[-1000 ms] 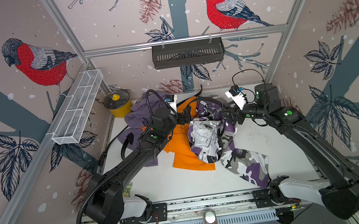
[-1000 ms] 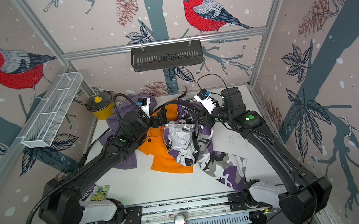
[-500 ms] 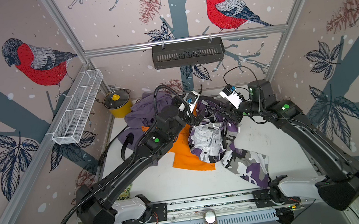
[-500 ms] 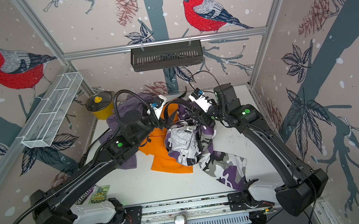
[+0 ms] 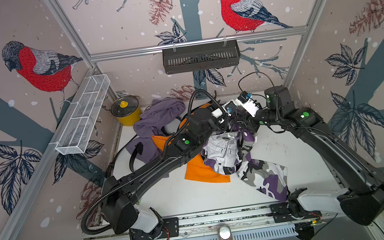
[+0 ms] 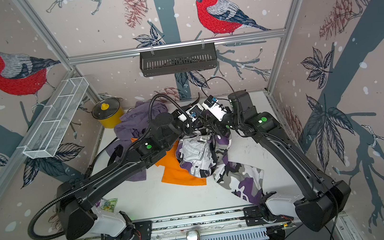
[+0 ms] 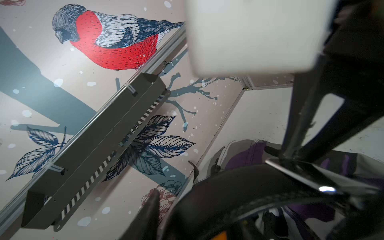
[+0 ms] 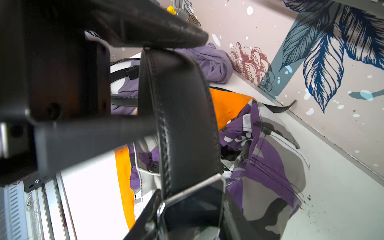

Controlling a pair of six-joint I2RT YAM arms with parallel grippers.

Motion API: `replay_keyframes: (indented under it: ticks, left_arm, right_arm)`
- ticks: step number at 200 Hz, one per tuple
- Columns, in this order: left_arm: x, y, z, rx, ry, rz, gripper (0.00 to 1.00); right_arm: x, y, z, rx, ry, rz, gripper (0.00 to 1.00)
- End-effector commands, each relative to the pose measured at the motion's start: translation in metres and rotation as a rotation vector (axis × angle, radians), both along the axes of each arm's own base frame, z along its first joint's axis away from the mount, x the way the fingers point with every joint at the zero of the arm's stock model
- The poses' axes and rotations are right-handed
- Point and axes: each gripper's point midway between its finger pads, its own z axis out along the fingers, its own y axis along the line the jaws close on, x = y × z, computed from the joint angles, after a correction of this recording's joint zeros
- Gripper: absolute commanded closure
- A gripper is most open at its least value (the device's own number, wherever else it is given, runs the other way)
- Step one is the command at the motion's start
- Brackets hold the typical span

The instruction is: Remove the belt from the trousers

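Note:
The purple-grey camouflage trousers [image 5: 262, 174] [image 6: 240, 177] lie crumpled mid-table. The black belt [image 8: 182, 116] rises in an arc from their waist, and its tail tip [image 8: 280, 108] rests by the back wall. My right gripper [image 5: 238, 122] [image 8: 191, 218] is shut on the shiny buckle [image 8: 193, 205] [image 7: 301, 172], lifted above the waistband. My left gripper [image 5: 223, 121] [image 6: 190, 125] sits right beside it. One of its fingers [image 8: 155, 31] presses on the top of the strap and the other finger [image 8: 93, 133] lies behind it. The right wrist view is filled by the strap [image 7: 239, 197].
An orange cloth [image 5: 205, 173] lies under the trousers. A purple garment [image 5: 160, 114] with another black strap [image 5: 135, 152] sits back left beside a yellow pot [image 5: 126, 110]. A black basket [image 5: 200, 56] and a white wire shelf [image 5: 83, 114] hang on the walls.
My left arm swung right and back from over the orange cloth to meet the right gripper, and its jaws are still open around the strap. The right gripper kept the buckle.

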Motion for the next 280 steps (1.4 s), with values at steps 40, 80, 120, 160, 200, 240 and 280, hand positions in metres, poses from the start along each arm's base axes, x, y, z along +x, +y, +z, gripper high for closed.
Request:
replay_keyframes:
  ticks: [40, 80, 120, 160, 200, 240, 280]
  left_arm:
    - [0.023, 0.060, 0.027, -0.285, 0.052, 0.112, 1.00]
    - [0.060, 0.147, 0.020, -0.576, 0.180, 0.280, 1.00]
    - [0.080, 0.215, -0.011, -0.806, 0.304, 0.426, 1.00]
    - [0.088, 0.199, -0.040, -0.799, 0.429, 0.392, 0.93]
    - [0.100, 0.187, -0.062, -0.771, 0.552, 0.412, 0.26]
    - [0.084, 0.209, -0.046, -0.793, 0.525, 0.497, 0.03]
    - [0.050, 0.212, -0.002, -0.791, 0.396, 0.398, 0.00]
  right_arm:
    - [0.011, -0.009, 0.003, 0.028, -0.027, -0.035, 1.00]
    - [0.010, -0.012, -0.006, 0.022, -0.004, -0.043, 1.00]
    - [0.010, -0.017, -0.005, 0.028, -0.003, -0.063, 1.00]
    - [0.014, -0.017, -0.001, 0.046, -0.009, -0.070, 1.00]
    - [0.021, -0.011, 0.013, 0.084, -0.021, -0.074, 1.00]
    - [0.048, -0.002, 0.005, 0.088, 0.037, -0.113, 1.00]
    - [0.079, 0.005, 0.015, 0.119, 0.052, -0.156, 1.00]
